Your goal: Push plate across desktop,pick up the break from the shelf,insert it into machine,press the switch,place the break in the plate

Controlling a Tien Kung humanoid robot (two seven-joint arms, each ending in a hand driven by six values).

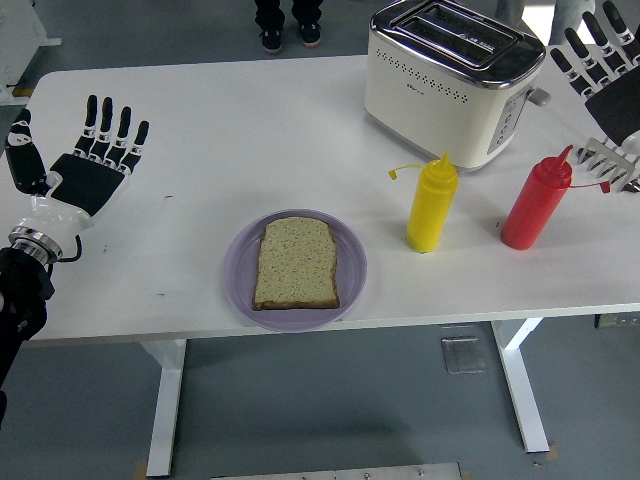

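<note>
A slice of bread lies flat on a purple plate near the table's front edge. A cream toaster stands at the back right.

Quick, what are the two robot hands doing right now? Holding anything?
Left robot hand: open, fingers spread, holding nothing.
Right robot hand: open, fingers spread, holding nothing.
</note>
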